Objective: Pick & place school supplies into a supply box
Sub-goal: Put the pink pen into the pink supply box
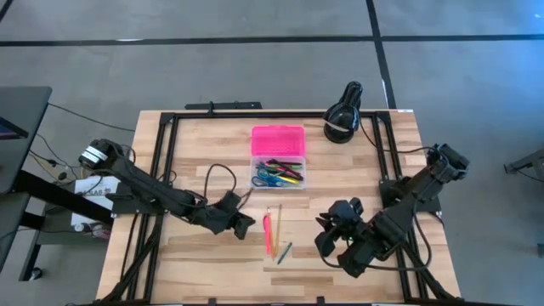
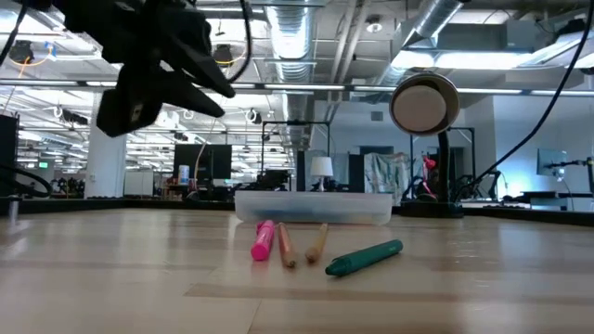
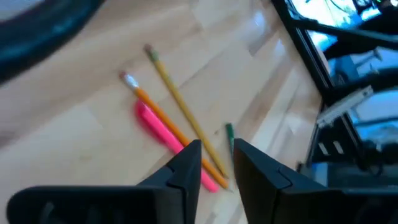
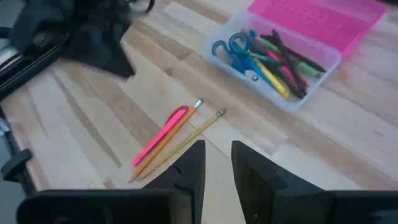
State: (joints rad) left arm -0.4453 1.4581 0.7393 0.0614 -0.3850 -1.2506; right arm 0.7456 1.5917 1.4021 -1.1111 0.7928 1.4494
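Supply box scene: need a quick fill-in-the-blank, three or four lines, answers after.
1. The supply box has a ____ lid.
2. The scissors lie ____ the box.
3. On the table, beside two pencils and the green crayon, lies a ____ highlighter.
4. The left gripper holds ____.

Answers: pink; inside; pink; nothing

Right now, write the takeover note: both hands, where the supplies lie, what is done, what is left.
Left hand: empty, fingers slightly apart, raised above the table just left of the loose items.
Right hand: empty, fingers slightly apart, waiting to their right.
Done: blue-handled scissors and several pens lie in the clear plastic box with the pink lid, lid open.
Left: pink marker, two wooden pencils and green crayon lie on the table.
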